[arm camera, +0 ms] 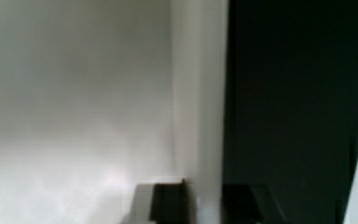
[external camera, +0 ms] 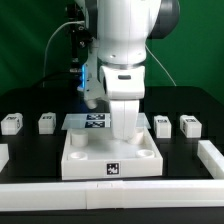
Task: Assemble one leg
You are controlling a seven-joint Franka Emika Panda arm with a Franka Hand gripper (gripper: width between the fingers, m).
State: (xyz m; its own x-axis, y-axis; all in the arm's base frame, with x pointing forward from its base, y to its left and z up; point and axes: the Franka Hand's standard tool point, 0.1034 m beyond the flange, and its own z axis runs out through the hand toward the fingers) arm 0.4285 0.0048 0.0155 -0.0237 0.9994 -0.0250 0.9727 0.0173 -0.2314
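Note:
Several legs, small white blocks with tags, stand on the black table: two at the exterior view's left (external camera: 12, 123) (external camera: 46, 123) and two at its right (external camera: 162, 125) (external camera: 190, 125). The wide white tray (external camera: 92, 165) with round sockets lies in front. My gripper (external camera: 122, 134) is lowered onto the tray's back part, its fingertips hidden by the hand. In the wrist view my gripper (arm camera: 208, 205) has its two dark fingers (arm camera: 165, 202) close together on either side of a white upright wall (arm camera: 197, 100) of the tray. No leg is in the gripper.
The marker board (external camera: 92, 122) lies behind the tray, partly covered by the arm. White border strips run along the table's front (external camera: 110, 193) and right (external camera: 210, 152). A green backdrop stands behind.

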